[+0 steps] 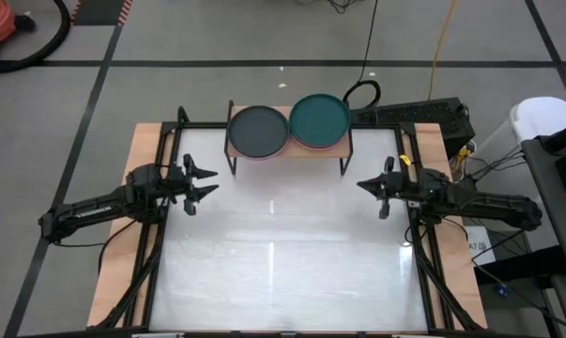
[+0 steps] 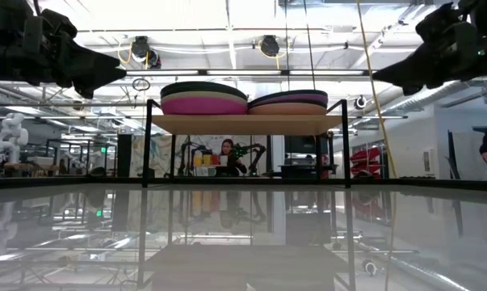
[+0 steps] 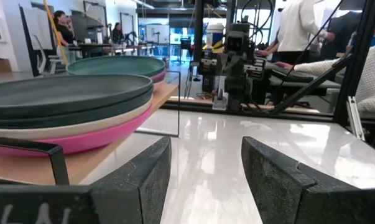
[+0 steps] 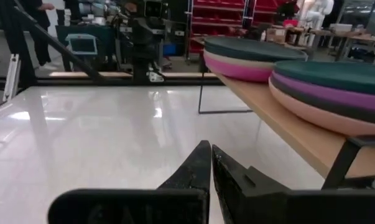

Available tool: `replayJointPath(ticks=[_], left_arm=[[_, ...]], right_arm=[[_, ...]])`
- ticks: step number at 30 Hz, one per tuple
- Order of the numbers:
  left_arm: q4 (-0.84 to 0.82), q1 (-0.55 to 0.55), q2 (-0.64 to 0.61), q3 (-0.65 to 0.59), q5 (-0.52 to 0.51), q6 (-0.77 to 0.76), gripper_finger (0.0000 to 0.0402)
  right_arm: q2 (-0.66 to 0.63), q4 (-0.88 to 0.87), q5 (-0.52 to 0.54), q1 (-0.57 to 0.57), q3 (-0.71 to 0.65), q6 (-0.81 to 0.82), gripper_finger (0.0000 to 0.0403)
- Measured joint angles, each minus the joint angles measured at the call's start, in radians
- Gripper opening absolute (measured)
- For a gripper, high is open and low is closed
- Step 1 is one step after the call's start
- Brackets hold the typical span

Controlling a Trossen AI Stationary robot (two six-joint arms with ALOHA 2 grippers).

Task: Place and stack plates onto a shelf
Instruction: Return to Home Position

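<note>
1. Risk of knocking the shelf (image 2: 247, 124) at the desk's (image 1: 283, 253) 12 o'clock and sliding its two piles of plates (image 1: 258, 131); likely cause: a wide arm swing while pulling away.
2. Left tool (image 1: 210, 182), at 10 o'clock: partly open, empty, touching nothing.
3. Right tool (image 1: 362, 184), at 2 o'clock: pressed together, empty, clear of the teal-topped pile (image 1: 320, 120).

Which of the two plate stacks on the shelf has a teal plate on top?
The right-hand stack in the high view; its top plate is teal, while the left-hand stack is topped by dark grey.
</note>
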Motion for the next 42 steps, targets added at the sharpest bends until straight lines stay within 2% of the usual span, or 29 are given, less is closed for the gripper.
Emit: replayJointPath(ticks=[7,13,23,42], left_arm=[[-0.001,0.000,0.000,-0.030,0.000,-0.016,0.0200],[0.006,0.000,0.000,-0.050,0.001,-0.026,0.0200],[-0.041,0.000,0.000,-0.050,0.001,-0.040,0.0200],[-0.030,0.000,0.000,-0.050,0.001,-0.031,0.0200]], right_arm=[[-0.029,-0.009,0.000,0.000,-0.073,0.027,0.0000],[-0.032,0.089,-0.001,0.000,-0.160,0.019,0.0000],[-0.029,0.094,0.008,0.000,-0.164,0.007,0.0000],[-0.029,0.093,0.004,0.000,-0.167,0.010,0.0000]])
